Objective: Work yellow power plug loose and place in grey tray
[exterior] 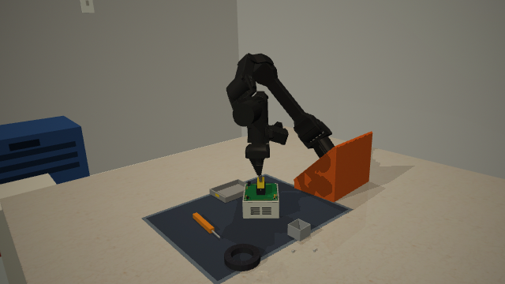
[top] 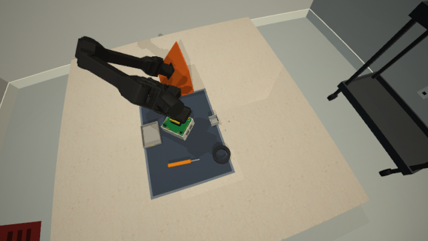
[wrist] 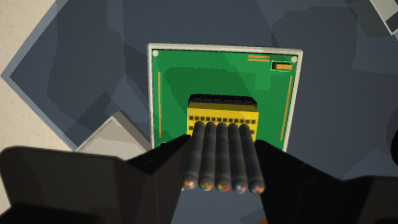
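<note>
Nearest in the exterior view, a thick black ring [top: 215,157] [exterior: 242,266] lies at the edge of a dark blue-grey mat [top: 187,177] [exterior: 177,221] [wrist: 340,100]. Two tiny pale pieces [top: 229,121] [exterior: 293,251] sit on the surface just off the mat, near a small open grey square box [top: 214,124] [exterior: 297,233] at its border. Across from them, an orange-handled screwdriver [top: 179,163] [exterior: 203,222] lies flat on the mat.

Farther in stands a pale vented box [top: 186,135] [exterior: 260,214], topped by a green circuit board [top: 177,128] [exterior: 272,192] [wrist: 175,75]. The yellow rectangular power plug [top: 174,121] [exterior: 260,183] [wrist: 222,112] is upright at its black socket [exterior: 260,191] [wrist: 222,99]; how deeply it is seated I can't tell. The black jaws [top: 181,115] [exterior: 259,176] appear to pinch the plug from either side, dark wires [wrist: 222,155] rising between them, though their tips are partly hidden.

Beside the box, the shallow grey tray [top: 142,135] [exterior: 226,196] [wrist: 115,132] does not contain the plug. Beyond stands an orange wedge-shaped block [top: 182,67] [exterior: 353,170], next to the arm's lower end.
</note>
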Controlling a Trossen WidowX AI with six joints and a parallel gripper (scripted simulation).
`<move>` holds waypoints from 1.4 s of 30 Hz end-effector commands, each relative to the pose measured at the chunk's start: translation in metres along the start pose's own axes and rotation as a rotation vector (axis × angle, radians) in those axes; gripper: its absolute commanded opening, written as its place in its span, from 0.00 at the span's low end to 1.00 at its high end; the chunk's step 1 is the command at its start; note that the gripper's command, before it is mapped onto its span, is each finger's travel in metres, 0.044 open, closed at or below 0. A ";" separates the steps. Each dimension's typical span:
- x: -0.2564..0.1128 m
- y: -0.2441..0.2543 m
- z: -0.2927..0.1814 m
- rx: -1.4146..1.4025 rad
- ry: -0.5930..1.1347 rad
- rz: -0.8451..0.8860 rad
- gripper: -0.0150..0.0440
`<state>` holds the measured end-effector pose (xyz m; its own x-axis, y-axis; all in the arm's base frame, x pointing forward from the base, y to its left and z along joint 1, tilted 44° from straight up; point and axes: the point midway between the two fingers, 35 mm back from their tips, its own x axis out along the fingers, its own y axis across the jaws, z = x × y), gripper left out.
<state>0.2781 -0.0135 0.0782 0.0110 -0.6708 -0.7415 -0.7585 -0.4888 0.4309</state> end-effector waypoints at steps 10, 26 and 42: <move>-0.018 -0.004 0.003 -0.018 0.007 0.048 0.25; -0.021 0.001 0.003 -0.018 0.006 -0.012 0.25; -0.024 -0.010 0.003 -0.017 0.007 0.114 0.25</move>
<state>0.2784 -0.0051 0.0834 -0.0458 -0.7023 -0.7104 -0.7572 -0.4395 0.4833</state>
